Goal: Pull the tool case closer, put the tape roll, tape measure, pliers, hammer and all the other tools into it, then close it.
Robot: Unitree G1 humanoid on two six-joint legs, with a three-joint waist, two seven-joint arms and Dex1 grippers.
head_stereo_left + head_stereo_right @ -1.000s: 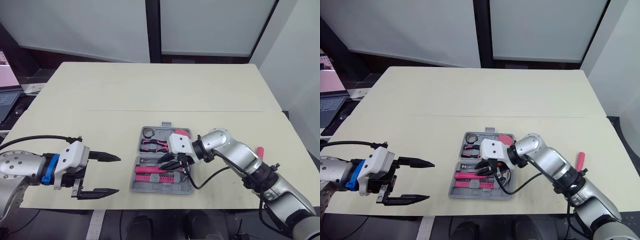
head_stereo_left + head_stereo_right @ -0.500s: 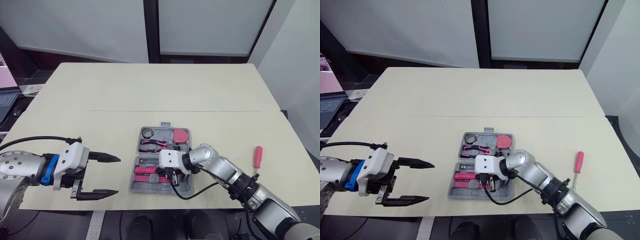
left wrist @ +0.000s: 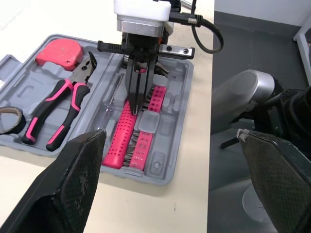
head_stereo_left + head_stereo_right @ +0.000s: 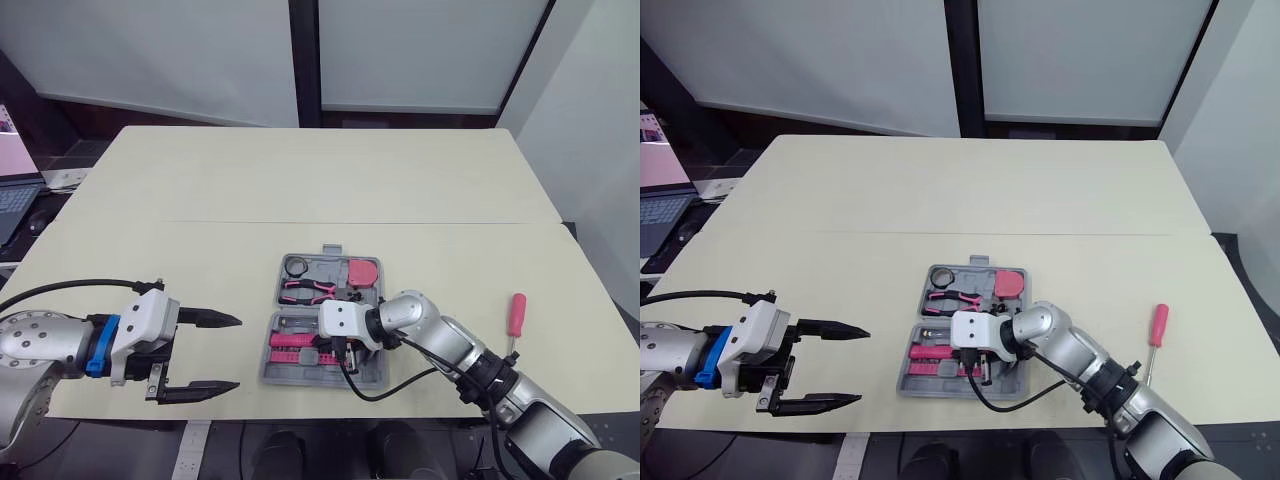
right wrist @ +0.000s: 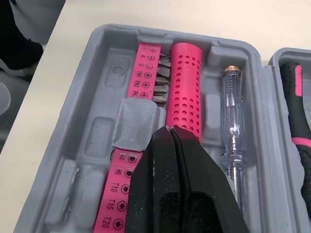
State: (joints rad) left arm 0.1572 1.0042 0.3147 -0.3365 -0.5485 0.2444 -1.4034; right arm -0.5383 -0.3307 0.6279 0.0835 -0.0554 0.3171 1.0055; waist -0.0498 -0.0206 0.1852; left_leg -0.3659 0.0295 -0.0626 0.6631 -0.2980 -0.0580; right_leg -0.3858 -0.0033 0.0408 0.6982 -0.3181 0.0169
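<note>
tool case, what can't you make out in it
Right wrist view: the right hand, shut, covers the near ends of the pink handle and bit strip; the pliers are cut off by the edge.
Left wrist view: the tape roll is cut off by the edge.
Head views: lettering in the tool case too small to read.

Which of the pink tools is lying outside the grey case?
The pink screwdriver, alone on the table right of the case; the pliers and tape measure lie inside it.

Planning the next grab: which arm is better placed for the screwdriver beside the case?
Right. The screwdriver lies right of the case, near that arm; the left gripper hangs left of it.
</note>
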